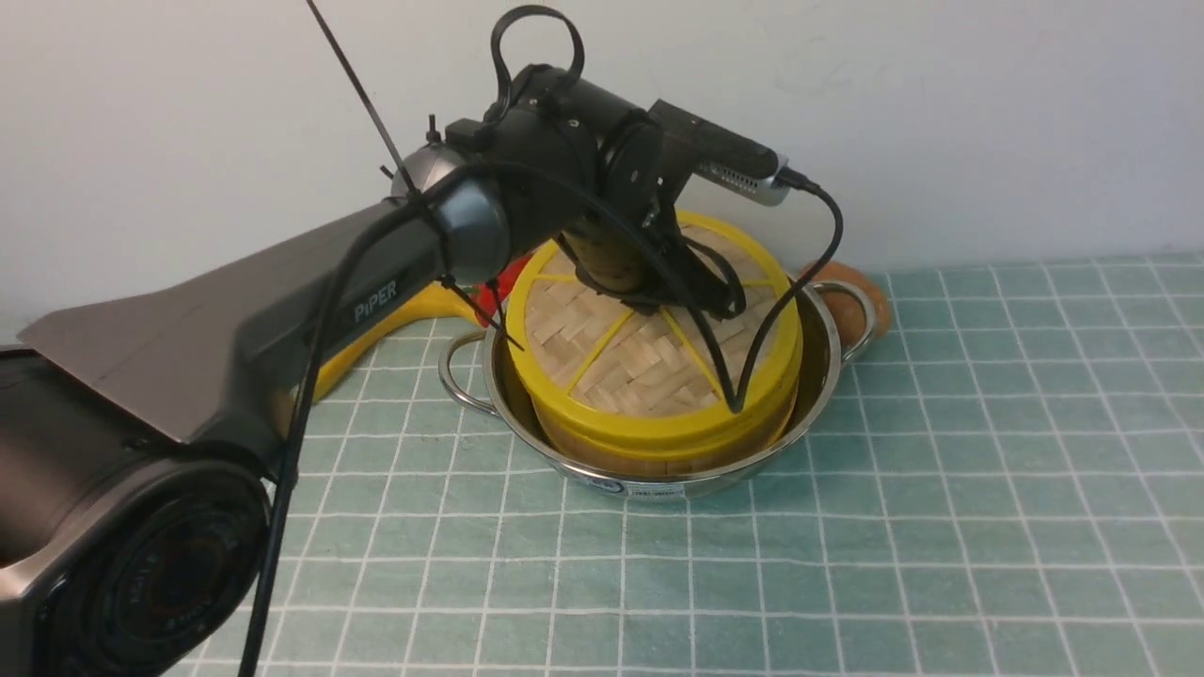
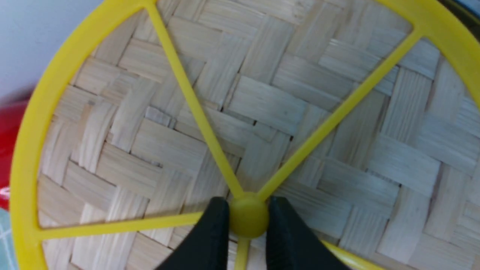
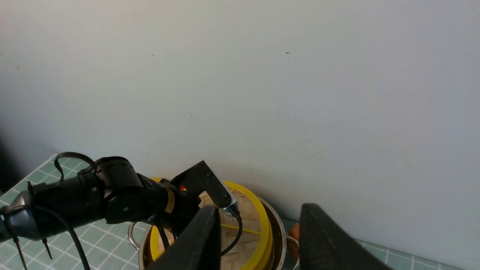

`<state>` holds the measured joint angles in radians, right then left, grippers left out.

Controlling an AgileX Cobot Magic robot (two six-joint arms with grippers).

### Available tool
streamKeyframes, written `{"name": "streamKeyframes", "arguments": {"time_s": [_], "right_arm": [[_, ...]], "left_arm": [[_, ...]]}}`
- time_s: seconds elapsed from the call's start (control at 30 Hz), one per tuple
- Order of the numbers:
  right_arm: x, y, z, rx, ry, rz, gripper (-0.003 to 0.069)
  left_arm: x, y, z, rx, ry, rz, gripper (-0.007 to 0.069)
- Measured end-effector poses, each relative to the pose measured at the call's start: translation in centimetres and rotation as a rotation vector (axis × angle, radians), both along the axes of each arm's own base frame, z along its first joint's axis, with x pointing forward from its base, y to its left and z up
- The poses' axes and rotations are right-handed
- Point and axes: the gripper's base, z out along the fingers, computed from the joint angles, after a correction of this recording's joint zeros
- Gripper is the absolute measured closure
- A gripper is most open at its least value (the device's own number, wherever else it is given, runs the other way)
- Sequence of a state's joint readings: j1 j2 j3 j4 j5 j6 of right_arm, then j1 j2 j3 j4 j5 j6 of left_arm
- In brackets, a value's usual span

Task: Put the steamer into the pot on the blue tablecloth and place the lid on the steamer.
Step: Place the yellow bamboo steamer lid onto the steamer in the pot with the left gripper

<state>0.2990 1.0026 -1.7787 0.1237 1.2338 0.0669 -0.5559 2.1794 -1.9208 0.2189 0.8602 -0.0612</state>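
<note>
Front view shows the steamer (image 1: 564, 440) sitting inside the pot (image 1: 658, 484) on the blue tablecloth (image 1: 941, 470), with the lid (image 1: 640, 376) resting on it. Over the pot, the left gripper (image 2: 248, 210) pinches the lid's centre hub. The right gripper (image 3: 258, 210) hangs higher than the pot, jaws apart and empty.

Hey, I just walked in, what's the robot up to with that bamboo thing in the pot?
The left gripper has its jaws pinched on the centre hub of the lid, which rests on top of the steamer. The steamer already stands inside the pot on the blue tablecloth. The right gripper hangs raised away from the pot, jaws open and empty. The lid is not yet let go.
</note>
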Motion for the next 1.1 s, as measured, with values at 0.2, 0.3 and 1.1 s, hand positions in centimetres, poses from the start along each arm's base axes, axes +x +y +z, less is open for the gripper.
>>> {"name": "streamKeyframes", "arguments": {"time_s": [0.2,0.3,1.1], "right_arm": [[0.0,0.0,0.0,0.001,0.000,0.000,0.0353],[0.0,0.0,0.0,0.001,0.000,0.000,0.0353],[0.0,0.0,0.0,0.003,0.001,-0.001,0.0353]], "left_arm": [[0.0,-0.1,-0.1,-0.013,0.008,0.002,0.0508],[0.0,-0.2,-0.2,-0.016,0.006,0.001,0.0508],[0.5,-0.4,-1.1,-0.012,-0.002,-0.005,0.0508]]}}
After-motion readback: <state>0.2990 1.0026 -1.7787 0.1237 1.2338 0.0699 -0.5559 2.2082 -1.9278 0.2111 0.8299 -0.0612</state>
